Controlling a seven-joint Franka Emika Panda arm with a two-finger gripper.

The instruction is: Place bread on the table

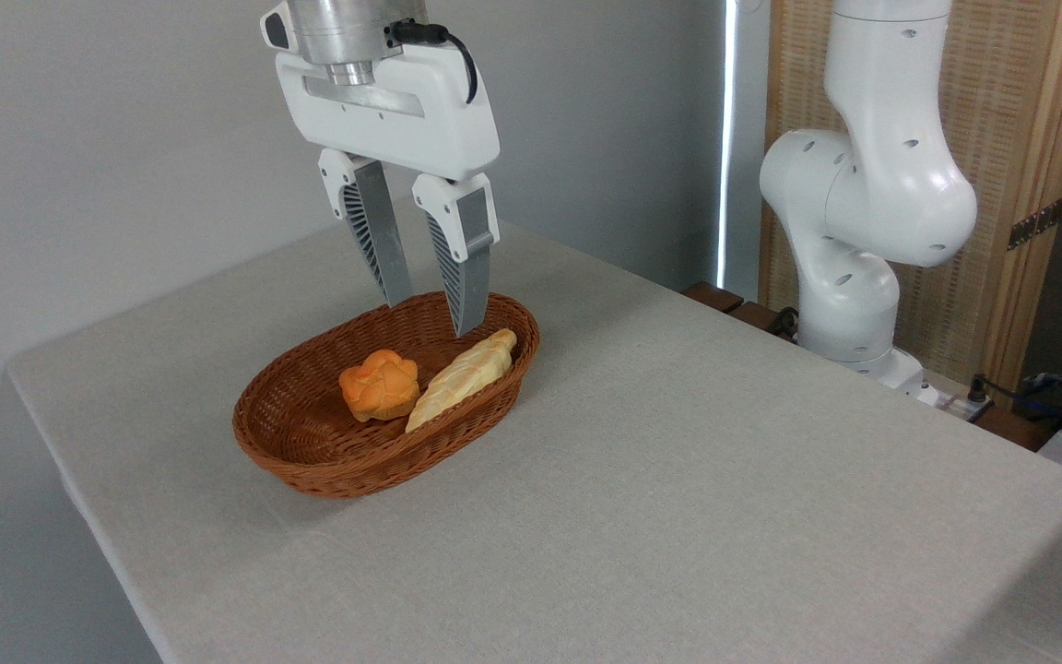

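Bread: a small round orange-golden bun with a knotted, lobed top (380,384), lying inside the basket, near its middle.
Basket: a brown oval wicker basket (310,456) standing on the table; it serves as the landmark for everything below.
Loaf: a long pale beige scored loaf (462,377), also in the basket, touching the bun's right side and slanting up toward the basket's far right rim.
Gripper: a white two-finger gripper with grey ribbed fingers (430,318), pointing down above the far end of the basket, jaws fully open and holding nothing; its tips sit behind and above the bun, apart from it.
In the way: the loaf pressed against the bun, and the basket wall all round it.
Table: a large rectangular table with a light grey-beige cloth-like surface (678,480), bare around the basket.
Arm base: a white jointed robot arm (863,212), well to the right of the basket, beyond the table's far edge.
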